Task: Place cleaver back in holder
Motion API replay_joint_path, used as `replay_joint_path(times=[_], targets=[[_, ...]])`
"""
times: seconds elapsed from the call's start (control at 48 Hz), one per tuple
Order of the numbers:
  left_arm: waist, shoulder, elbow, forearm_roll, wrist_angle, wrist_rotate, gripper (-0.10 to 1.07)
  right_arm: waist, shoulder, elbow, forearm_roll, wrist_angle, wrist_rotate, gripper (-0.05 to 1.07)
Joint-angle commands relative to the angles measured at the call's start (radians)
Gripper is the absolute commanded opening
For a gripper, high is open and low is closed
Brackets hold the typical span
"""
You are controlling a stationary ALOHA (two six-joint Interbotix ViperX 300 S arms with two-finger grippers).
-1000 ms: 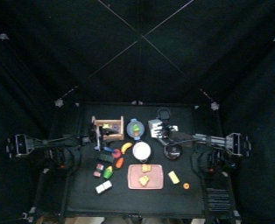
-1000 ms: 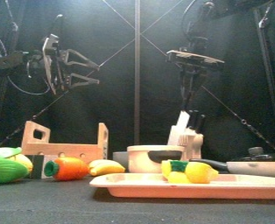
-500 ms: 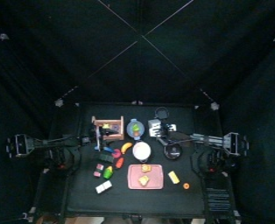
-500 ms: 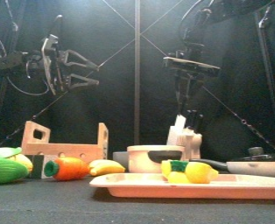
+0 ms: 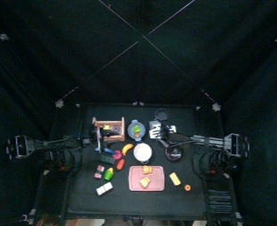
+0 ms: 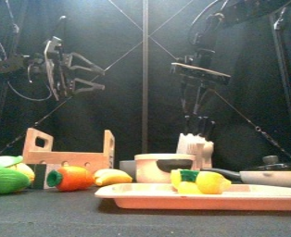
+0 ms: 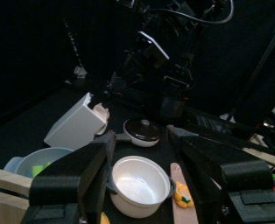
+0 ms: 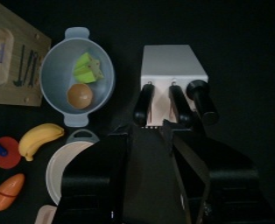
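The right gripper [image 6: 197, 111] hangs tilted above the holder [image 8: 175, 66] with its jaws spread wide and nothing between them. Just under the fingertips stand three black handles [image 8: 175, 101], side by side in a row and all in the holder's top. The holder is a white block standing on the table [image 6: 61, 218] behind the white bowl [image 6: 160, 167]. The cleaver sits in it with its blade out of sight, and which of the three handles is its own cannot be told. From the front the handles stick upright out of the block, long axis vertical, grips towards the gripper.

Beside the holder sits one grey-blue bowl [image 8: 58, 66] with two small ears; in it lie two pieces, a green one [image 8: 88, 66] and a round orange-brown one [image 8: 79, 94]. Next to it is the white bowl, so two bowls in all. One banana [image 8: 40, 138] lies close by. At the front a pink tray [image 6: 234, 196] carries yellow-green food pieces [image 6: 197, 180]. One wooden rack [image 6: 68, 153] stands well to the left.

The left gripper [image 6: 80, 74] rests raised at the left, jaws apart, holding nothing
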Motion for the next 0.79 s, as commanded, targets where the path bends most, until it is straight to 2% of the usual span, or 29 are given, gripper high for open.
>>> replay_joint_path(times=[0.0,0.583,0.771], targets=[[0.003,-0.002,-0.009,0.000,-0.003,0.002,0.87,-0.003,-0.018,-0.014,-0.002,-0.005,0.000,0.73],[0.002,-0.002,-0.005,0.000,-0.003,0.003,0.87,0.052,-0.078,0.014,0.003,-0.011,-0.009,0.72],[0.000,-0.002,-0.003,0.000,-0.003,0.003,0.87,0.080,-0.127,0.041,0.011,-0.021,-0.011,0.72]])
